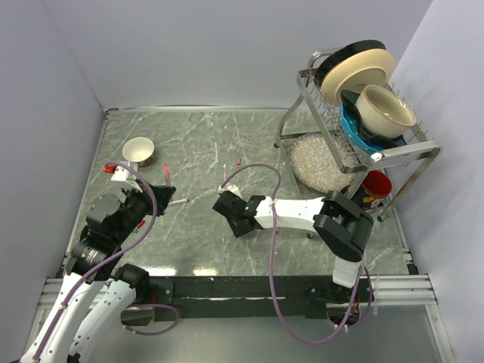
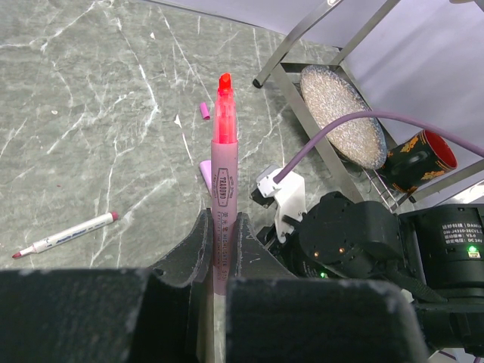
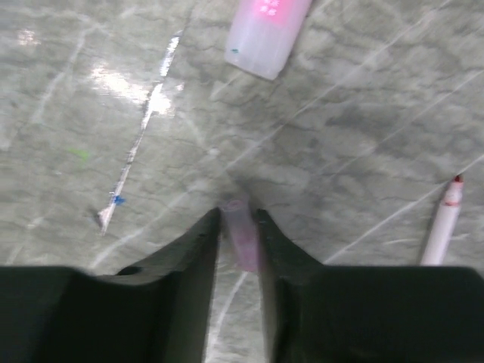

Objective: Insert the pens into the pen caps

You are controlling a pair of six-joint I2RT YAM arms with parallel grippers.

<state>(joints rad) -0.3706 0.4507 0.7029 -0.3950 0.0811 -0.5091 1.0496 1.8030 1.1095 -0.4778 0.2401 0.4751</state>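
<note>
My left gripper [image 1: 165, 189] [image 2: 224, 219] is shut on a pale pink highlighter pen [image 2: 224, 151] with a red tip pointing away, held off the table. My right gripper [image 1: 223, 203] [image 3: 240, 215] is shut on a small pink-purple pen cap [image 3: 242, 234], low over the table. A wider pale lilac cap [image 2: 204, 172] [image 3: 266, 30] lies just ahead of it. A white pen with pink ends [image 2: 68, 234] [image 1: 180, 202] [image 3: 442, 223] lies on the table between the grippers. A tiny pink cap [image 2: 204, 111] [image 1: 238, 160] lies farther back.
A metal dish rack [image 1: 393, 155] with plates and a bowl stands at the back right, with a glittery plate [image 1: 321, 160] and a red cup [image 1: 376, 184] under it. A small bowl [image 1: 138, 150] sits at the back left. Purple cables loop over both arms.
</note>
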